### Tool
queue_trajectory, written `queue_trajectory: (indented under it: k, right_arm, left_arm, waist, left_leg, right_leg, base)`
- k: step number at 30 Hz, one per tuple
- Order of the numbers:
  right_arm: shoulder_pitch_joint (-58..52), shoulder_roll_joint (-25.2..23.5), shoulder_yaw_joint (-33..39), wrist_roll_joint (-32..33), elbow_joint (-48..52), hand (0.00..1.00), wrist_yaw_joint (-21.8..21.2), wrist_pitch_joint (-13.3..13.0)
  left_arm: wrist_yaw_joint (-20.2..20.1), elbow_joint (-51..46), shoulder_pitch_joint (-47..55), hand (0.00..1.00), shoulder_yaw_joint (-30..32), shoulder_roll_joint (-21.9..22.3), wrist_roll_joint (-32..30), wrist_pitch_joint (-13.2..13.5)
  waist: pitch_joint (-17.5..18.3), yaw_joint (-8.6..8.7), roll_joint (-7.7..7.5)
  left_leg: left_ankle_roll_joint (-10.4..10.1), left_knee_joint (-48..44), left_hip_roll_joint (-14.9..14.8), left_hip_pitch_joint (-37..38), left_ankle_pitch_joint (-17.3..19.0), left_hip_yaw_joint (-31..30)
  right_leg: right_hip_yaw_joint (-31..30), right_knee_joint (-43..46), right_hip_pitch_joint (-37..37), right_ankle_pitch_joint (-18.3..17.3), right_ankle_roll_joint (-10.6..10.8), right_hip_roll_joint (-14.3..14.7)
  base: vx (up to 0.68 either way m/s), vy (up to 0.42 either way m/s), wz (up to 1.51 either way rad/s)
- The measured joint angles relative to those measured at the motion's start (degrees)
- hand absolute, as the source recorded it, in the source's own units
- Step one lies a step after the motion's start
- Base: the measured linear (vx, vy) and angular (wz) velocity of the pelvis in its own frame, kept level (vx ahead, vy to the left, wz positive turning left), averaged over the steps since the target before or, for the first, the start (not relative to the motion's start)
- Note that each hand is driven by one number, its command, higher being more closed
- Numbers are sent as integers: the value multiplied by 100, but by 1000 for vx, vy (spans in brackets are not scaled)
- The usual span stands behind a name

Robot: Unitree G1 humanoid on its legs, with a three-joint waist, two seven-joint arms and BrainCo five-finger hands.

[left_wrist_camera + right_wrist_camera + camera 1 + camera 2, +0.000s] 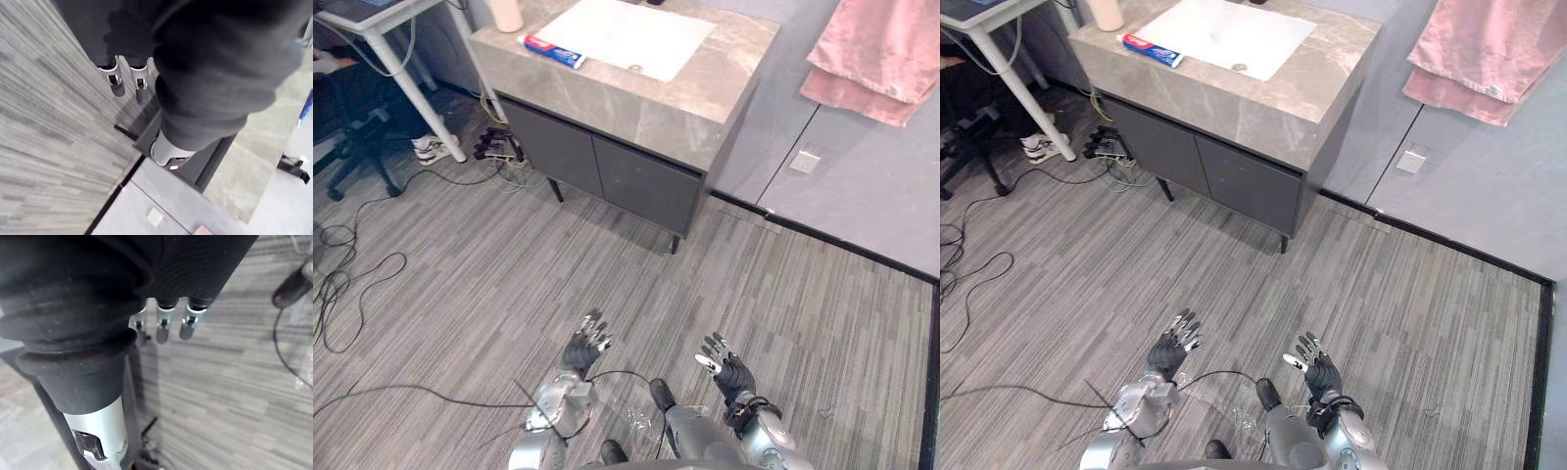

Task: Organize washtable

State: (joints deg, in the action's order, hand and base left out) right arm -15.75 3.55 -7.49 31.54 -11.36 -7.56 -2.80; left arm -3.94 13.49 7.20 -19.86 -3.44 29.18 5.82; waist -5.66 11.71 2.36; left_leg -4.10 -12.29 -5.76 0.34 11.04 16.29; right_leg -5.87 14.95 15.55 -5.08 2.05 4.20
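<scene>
Lying on the grey washtable (724, 88), just beside its white sink basin (636, 34), was a toothpaste tube (553, 51). Well apart from the washtable, the left hand (584, 348) and right hand (729, 372) hung above the floor (460, 274), fingers loosely straight, holding nothing.

You've got the washtable (729, 83) ahead, set against the wall: grey stone top, two shut dark doors, thin legs. A white rectangular basin (626, 34) is sunk into the top. A red, white and blue tube (553, 51) lies flat at the basin's left edge. A pale cylinder (506, 14) stands upright at the far left corner.
</scene>
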Motion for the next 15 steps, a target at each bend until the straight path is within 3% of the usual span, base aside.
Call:
queue_trajectory:
  k: [2,3,4,5,6,7,8,10,13,15]
  right_arm:
    - [-5,18,-90,1,95,0,21,-26]
    - [-66,91,-182,32,260,0,44,-56]
    - [-130,156,-212,65,472,0,65,-75]
    - [-164,158,-216,70,564,0,76,-76]
    - [-208,130,-260,146,737,0,137,-82]
    - [-213,125,-262,165,764,0,137,-88]
    - [-229,133,-249,178,813,0,150,-108]
    - [-148,167,-239,176,741,0,166,-138]
    - [-26,187,-139,162,377,0,164,-136]
    - [43,227,-30,154,71,0,163,-121]
  left_arm:
    - [-2,-2,99,0,-69,142,65,1]
    - [-2,-6,172,0,-87,216,135,0]
    - [-3,-7,212,0,-97,276,167,-9]
    - [-2,-8,222,0,-92,297,168,-11]
    - [1,-8,314,0,-16,281,169,-20]
    - [1,-8,324,0,-7,259,169,-20]
    - [10,-2,337,0,-15,214,174,-38]
    - [5,2,327,0,-29,182,174,-36]
    - [4,8,338,0,14,95,176,-36]
    - [12,8,402,0,74,54,248,-32]
  waist:
    - [-5,-65,90]
    - [15,-206,189]
    - [31,-306,304]
    - [25,-329,333]
    - [-6,-341,220]
    - [-13,-352,213]
    - [12,-485,184]
    - [32,-583,95]
    - [48,-619,-84]
    - [56,-629,-114]
  left_leg:
    - [106,-1426,-217,-507,172,-19]
    - [206,-2346,-401,-874,105,-74]
    - [451,-3049,-583,-1142,-71,-64]
    - [569,-3331,-652,-1238,-218,-41]
    - [672,-4053,-821,-1437,-758,128]
    - [667,-4146,-840,-1481,-749,137]
    - [737,-4252,-873,-1515,-414,67]
    - [817,-3914,-774,-1616,-217,-229]
    - [793,-2865,-506,-1807,-230,-953]
    - [716,-2104,-389,-1805,-278,-1503]
  right_leg:
    - [122,106,-177,-286,-109,-45]
    - [165,181,-234,-405,-187,-25]
    - [199,255,-299,-514,-271,10]
    - [191,288,-355,-554,-306,16]
    - [-47,314,-613,-666,-344,-22]
    - [-100,305,-653,-679,-354,-26]
    - [-444,288,-835,-651,-309,-85]
    - [-821,245,-921,-671,-307,-247]
    - [-1179,188,-978,-669,-303,-563]
    - [-1210,190,-1054,-668,-297,-725]
  base:
    - [78,-33,19]
    - [159,-4,-15]
    - [182,11,-17]
    - [283,48,-21]
    - [200,39,-18]
    - [391,79,-62]
    - [302,77,-73]
    - [360,141,-96]
    - [281,197,-75]
    - [254,260,-69]
